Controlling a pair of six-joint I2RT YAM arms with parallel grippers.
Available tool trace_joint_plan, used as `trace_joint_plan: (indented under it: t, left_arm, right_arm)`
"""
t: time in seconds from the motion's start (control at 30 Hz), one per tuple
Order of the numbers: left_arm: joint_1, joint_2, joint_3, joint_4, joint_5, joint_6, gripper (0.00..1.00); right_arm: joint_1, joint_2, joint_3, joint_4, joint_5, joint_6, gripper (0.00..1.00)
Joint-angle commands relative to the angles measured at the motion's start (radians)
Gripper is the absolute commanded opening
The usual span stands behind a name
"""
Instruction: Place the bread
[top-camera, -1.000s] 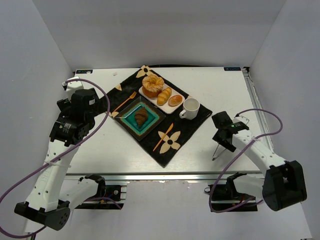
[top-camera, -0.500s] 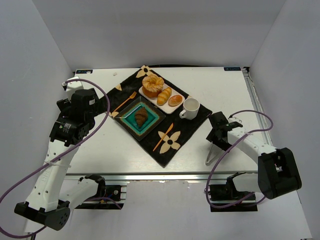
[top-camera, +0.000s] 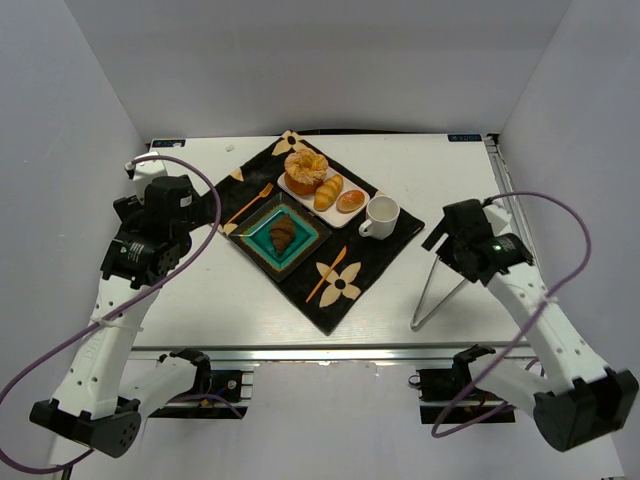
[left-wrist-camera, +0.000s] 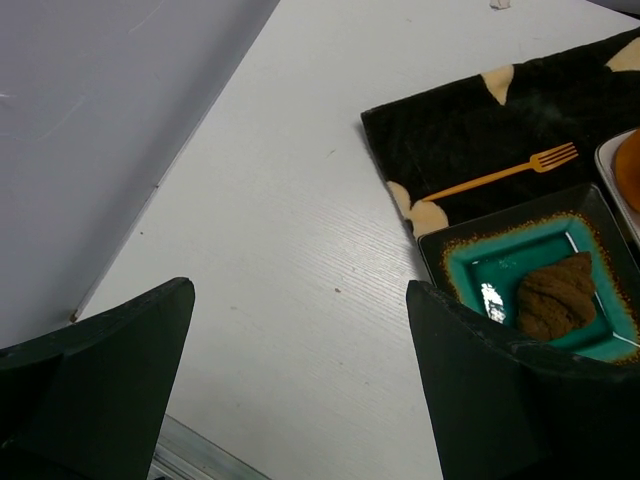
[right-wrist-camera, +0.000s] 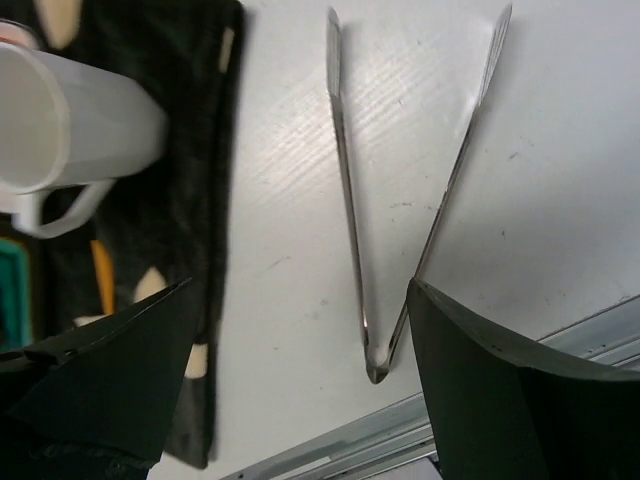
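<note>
The bread (top-camera: 283, 234), a small dark brown croissant, lies on the square teal plate (top-camera: 257, 241) in the middle of the black mat (top-camera: 350, 300). The left wrist view shows the bread (left-wrist-camera: 556, 298) on that plate (left-wrist-camera: 470, 262) at the right edge. My left gripper (top-camera: 158, 207) hangs open over bare table left of the mat, its jaws (left-wrist-camera: 300, 288) holding nothing. My right gripper (top-camera: 452, 248) is open above metal tongs (top-camera: 438, 292), which lie spread in a V on the table. Nothing sits between the right gripper's (right-wrist-camera: 300, 290) fingers; the tongs (right-wrist-camera: 346, 180) lie below.
A white tray (top-camera: 296, 189) at the back of the mat carries a large golden ring bread (top-camera: 305, 170) and two small rolls (top-camera: 328, 192). A white cup (top-camera: 380, 216) stands at its right. An orange fork (top-camera: 249, 203) and knife (top-camera: 326, 274) flank the teal plate. Walls close in on both sides.
My right gripper has opened wide, let go of the tongs and risen back to the right. The tongs have sprung open on the table. The left arm has not moved.
</note>
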Motion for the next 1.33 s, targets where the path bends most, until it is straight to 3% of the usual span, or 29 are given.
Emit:
trace_joint_plan:
  t: [0.0, 0.13, 0.3, 1.3]
  left_arm:
    - [-0.006, 0.007, 0.068, -0.013, -0.064, 0.002, 0.98]
    - [-0.006, 0.008, 0.100, -0.028, -0.134, -0.010, 0.98]
    - [-0.006, 0.015, 0.077, -0.011, -0.111, -0.009, 0.98]
    - [-0.006, 0.001, 0.053, -0.002, -0.124, -0.006, 0.98]
  right_arm:
    - [0.003, -0.092, 0.109, -0.150, 0.021, -0.064, 0.89]
    - [0.002, -0.146, 0.262, -0.211, 0.068, -0.081, 0.89]
    - [0.002, -0.114, 0.339, -0.262, 0.100, -0.084, 0.89]
    - [0.002, -0.125, 0.263, -0.211, 0.094, -0.068, 0.89]
